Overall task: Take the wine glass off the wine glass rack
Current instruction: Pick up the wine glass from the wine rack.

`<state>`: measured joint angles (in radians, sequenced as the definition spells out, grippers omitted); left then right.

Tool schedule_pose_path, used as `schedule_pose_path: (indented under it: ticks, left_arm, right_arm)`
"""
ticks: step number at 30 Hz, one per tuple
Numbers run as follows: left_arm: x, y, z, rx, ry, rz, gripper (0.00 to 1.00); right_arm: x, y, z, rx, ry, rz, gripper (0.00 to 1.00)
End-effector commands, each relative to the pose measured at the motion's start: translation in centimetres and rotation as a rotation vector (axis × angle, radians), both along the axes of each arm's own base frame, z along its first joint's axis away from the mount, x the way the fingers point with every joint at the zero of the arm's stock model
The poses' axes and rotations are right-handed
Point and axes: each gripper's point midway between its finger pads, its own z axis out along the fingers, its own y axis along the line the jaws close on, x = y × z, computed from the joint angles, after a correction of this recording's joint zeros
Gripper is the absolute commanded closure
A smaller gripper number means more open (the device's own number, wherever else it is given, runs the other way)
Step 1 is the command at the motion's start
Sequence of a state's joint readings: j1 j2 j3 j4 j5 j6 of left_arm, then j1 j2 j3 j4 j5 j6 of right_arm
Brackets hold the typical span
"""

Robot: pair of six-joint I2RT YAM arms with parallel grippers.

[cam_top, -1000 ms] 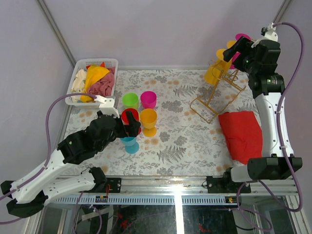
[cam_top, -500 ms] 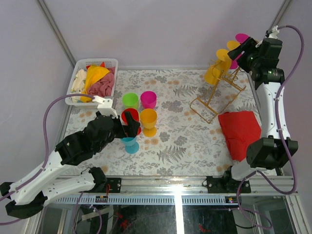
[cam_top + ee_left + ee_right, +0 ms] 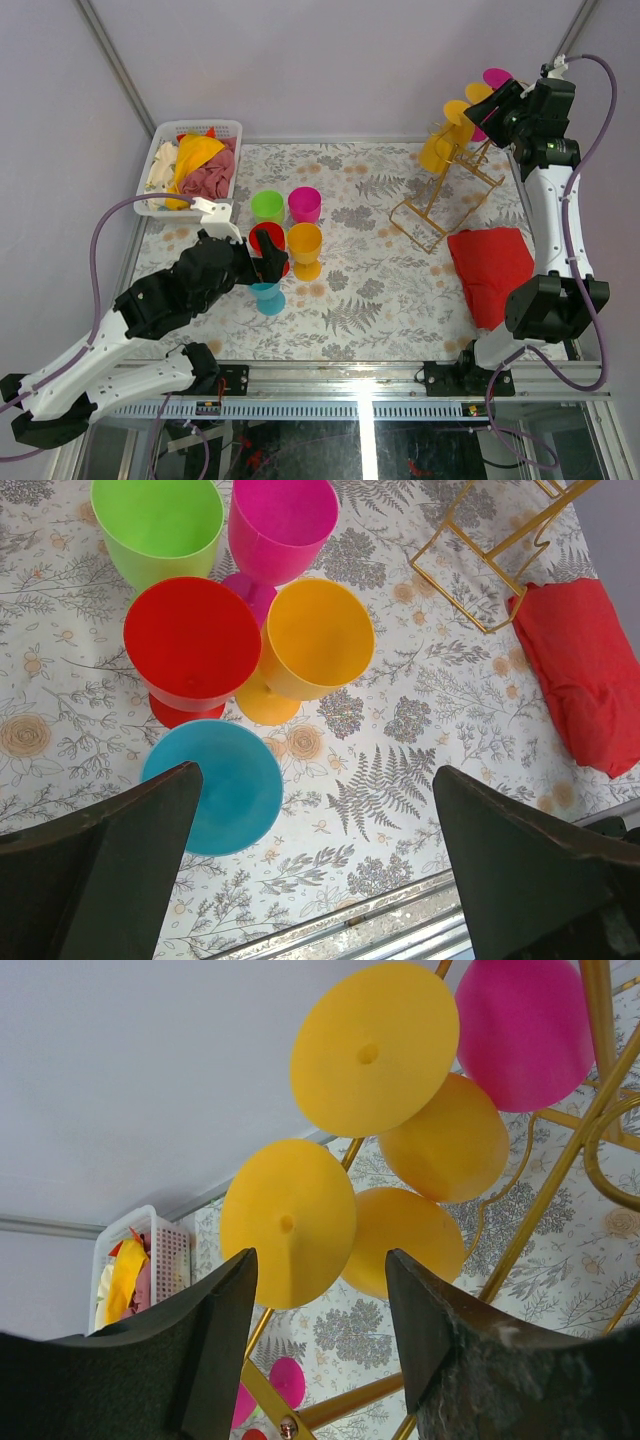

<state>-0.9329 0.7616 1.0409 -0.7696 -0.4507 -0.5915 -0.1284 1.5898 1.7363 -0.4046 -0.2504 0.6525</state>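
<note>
Wine glass rack (image 3: 437,200): gold wire, standing at the far right of the table (image 3: 370,290). Hung on it, feet uppermost: two yellow wine glasses (image 3: 288,1222) and one pink wine glass (image 3: 524,1030).

Right gripper (image 3: 318,1257): raised beside the rack's top, jaws apart, with the round foot of the lower yellow glass just ahead of the gap.

Left gripper (image 3: 318,772): over the table's left half, jaws wide apart.

Beneath it, five standing glasses (image 3: 318,640) in a cluster: green, pink, red, orange, blue.

Red cloth (image 3: 495,275): just beside the rack.

White basket (image 3: 165,150): far left corner, holding cloths.
</note>
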Motion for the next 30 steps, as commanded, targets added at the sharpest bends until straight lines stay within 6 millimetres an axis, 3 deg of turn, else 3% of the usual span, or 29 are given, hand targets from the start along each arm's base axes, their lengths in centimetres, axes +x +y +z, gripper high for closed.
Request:
schedule_pose_path:
  ticks: [1,20,30]
  left_arm:
    - [0.5,-0.6,1.2,-0.061,-0.030,0.008,0.00]
    - [0.4,-0.5,1.9,-0.075,-0.039,0.007,0.00]
    - [0.4,-0.4,1.9,-0.080,-0.039,0.009,0.00]
  right_arm:
    - [0.4,0.0,3.2,-0.002,-0.098,0.012,0.42]
    - [1.4,0.6,2.2,0.063,-0.069,0.030,0.52]
    - [1.5,0.9,2.3,0.097,-0.074,0.031,0.63]
